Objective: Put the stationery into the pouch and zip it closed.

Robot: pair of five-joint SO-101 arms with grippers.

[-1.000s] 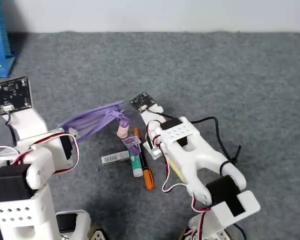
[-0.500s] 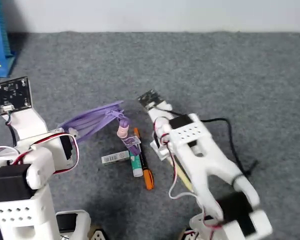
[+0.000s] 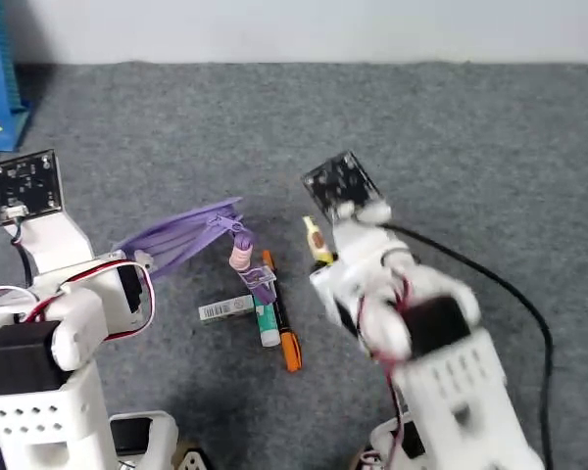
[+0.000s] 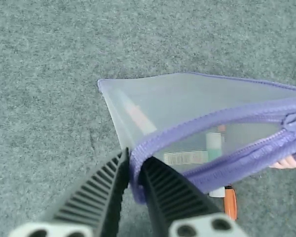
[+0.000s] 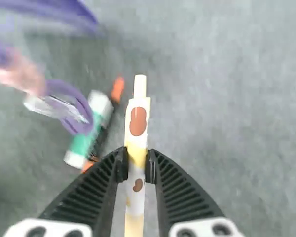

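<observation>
Cream plastic pen with brown spots, pinched in the right end effector, has risen off the grey bench. The left end effector grips the open translucent purple pouch by its rim, ready to receive it.

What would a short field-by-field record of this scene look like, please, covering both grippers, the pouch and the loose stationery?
Left gripper: shut on the edge of the translucent purple zip pouch
Right gripper: shut on a yellow-and-white pen with brown spots
Loose on the grey carpeted table: orange marker, green-and-white glue stick, white labelled stick
Task stage: held pen not yet in the pouch
</observation>
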